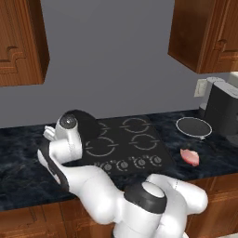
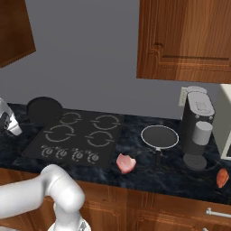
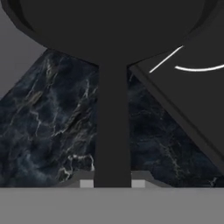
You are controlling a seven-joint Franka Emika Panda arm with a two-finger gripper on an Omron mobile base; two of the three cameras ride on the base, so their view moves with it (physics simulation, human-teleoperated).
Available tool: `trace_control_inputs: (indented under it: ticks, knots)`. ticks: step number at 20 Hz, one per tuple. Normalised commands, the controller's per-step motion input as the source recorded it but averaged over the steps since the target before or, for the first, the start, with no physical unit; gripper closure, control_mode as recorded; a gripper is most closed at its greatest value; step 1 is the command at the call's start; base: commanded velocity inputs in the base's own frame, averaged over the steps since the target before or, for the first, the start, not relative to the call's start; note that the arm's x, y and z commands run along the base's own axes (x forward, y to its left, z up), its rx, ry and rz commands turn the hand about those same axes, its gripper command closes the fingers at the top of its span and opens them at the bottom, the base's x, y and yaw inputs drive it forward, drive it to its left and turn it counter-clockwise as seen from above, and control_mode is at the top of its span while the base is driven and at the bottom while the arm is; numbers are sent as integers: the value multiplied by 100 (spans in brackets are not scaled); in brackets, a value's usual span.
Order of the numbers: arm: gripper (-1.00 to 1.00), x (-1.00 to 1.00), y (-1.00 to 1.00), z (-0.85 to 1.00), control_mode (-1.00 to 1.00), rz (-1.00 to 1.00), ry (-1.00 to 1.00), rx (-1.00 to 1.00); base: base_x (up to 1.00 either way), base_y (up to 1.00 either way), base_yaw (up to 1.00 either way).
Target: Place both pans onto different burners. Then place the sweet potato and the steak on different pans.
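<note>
The gripper [image 3: 112, 183] is closed on the black pan's handle [image 3: 112, 131], which runs straight up the hand view to the pan [image 3: 109, 26]. That view shows the grip. The right base view shows the black pan [image 2: 44, 109] off the cooktop's [image 2: 74, 133] back left corner, the rimmed pan [image 2: 159, 136], steak [image 2: 126, 163] and sweet potato [image 2: 222, 177] well away to the right.
</note>
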Motion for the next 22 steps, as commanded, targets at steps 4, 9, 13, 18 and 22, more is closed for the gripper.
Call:
trace_control_inputs:
  ticks: [4, 9, 13, 18, 22]
  knots:
    - [100, -4, 0, 6, -100, -8, 11, 7, 0, 0, 0]
    - [100, -21, -5, -3, -100, -3, 5, 0, 0, 0, 0]
    - [100, -39, -14, -16, -100, -1, 0, -5, 0, 0, 0]
    - [100, -54, -28, -22, -100, -1, 0, -13, 0, 0, 0]
    - [100, -35, -44, -8, -100, 0, 0, -11, 0, 0, 0]
